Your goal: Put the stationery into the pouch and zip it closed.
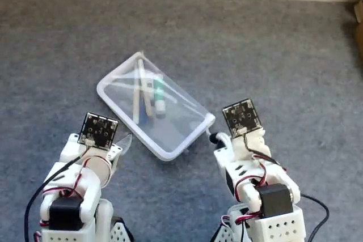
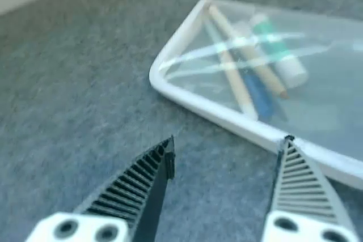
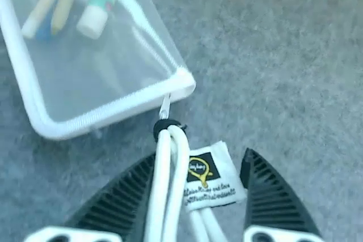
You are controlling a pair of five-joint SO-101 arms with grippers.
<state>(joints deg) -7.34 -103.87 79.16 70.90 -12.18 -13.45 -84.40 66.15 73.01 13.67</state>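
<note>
Grey carpeted surface (image 1: 272, 55) is lying under everything. Item one: clear pouch (image 1: 176, 131), sitting at centre frame in the high view and already holding the stationery (image 1: 148, 97), namely pencils, a blue pen and a green-capped tube. Item two: left gripper (image 2: 228, 143), standing wide open and gripping nothing, one tip hovering by the pouch's white zip edge. Item three: right gripper (image 3: 198, 160), likewise gaping, with the white pull cord (image 3: 164, 179) and its tag (image 3: 212, 182) lying loose between the jaws. Zip state: cannot tell. Risk: pinching only the tag, or pulling while the pouch is lying unbraced, is probably going to drag the pouch instead of running the slider.
</note>
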